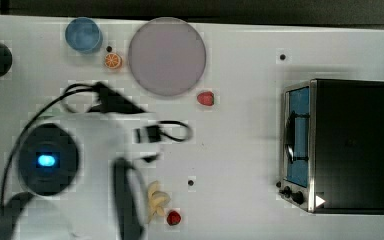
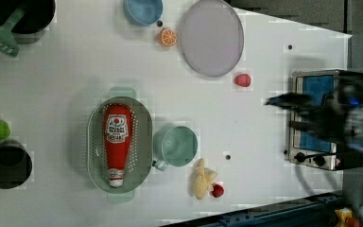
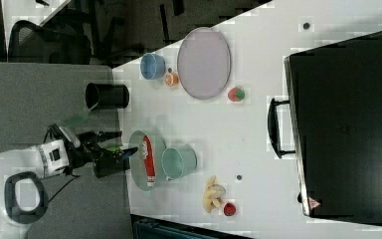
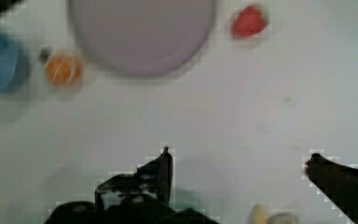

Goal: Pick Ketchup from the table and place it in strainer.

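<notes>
Left view: Ketchup (image 2: pixel 117 144) flat inside strainer (image 2: pixel 96 142), well apart from wide-open, empty jaws

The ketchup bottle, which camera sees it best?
The left view: the ketchup bottle lies in full sight, label up, inside the strainer. The right view shows it smaller, in the strainer, near the open gripper.

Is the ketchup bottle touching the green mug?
Apart. In the left view the ketchup lies inside the strainer, and the strainer's wall and rim stand between it and the mug.
</notes>
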{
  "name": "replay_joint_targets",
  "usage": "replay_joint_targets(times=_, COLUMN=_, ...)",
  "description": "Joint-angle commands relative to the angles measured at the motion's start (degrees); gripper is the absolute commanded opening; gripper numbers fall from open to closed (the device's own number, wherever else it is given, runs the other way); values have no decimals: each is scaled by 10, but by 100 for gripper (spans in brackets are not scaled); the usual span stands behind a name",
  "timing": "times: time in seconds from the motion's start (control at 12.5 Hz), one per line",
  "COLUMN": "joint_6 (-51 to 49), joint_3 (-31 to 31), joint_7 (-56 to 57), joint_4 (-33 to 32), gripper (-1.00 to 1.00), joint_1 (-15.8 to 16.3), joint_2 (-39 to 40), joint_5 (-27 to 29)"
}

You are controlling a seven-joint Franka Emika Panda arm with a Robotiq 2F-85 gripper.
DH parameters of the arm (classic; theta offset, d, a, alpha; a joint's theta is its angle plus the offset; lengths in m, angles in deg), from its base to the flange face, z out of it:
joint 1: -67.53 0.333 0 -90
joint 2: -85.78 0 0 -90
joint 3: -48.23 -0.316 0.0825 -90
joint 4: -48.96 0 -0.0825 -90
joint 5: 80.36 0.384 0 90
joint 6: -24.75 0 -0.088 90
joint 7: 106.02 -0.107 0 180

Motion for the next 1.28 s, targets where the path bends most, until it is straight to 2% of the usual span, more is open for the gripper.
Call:
replay_joint_targets(times=0.08, joint_6=-64, joint_3=80, joint_7=-28, joint_4=23, gripper=100, joint_1=-28, joint_2=-24, joint_5=4)
replay_joint_targets(times=0.32, joint_6=-137, joint_3=119, joint_7=-28, joint_4=72, gripper=100, joint_1=-28, joint_2=-30, joint_5=17)
replay_joint_targets(times=0.56, joint_6=-230, joint_3=121, joint_7=-26, joint_4=126, gripper=100, joint_1=-28, joint_2=-29, joint_5=25)
replay_joint_targets(times=0.96, joint_6=-232, joint_3=131, joint_7=-15, joint_4=144, gripper=100, joint_1=-28, joint_2=-29, joint_5=29)
replay_joint_targets(times=1.28, joint_6=-240, joint_3=132, joint_7=-5, joint_4=145, gripper=100, joint_1=-28, joint_2=-29, joint_5=53)
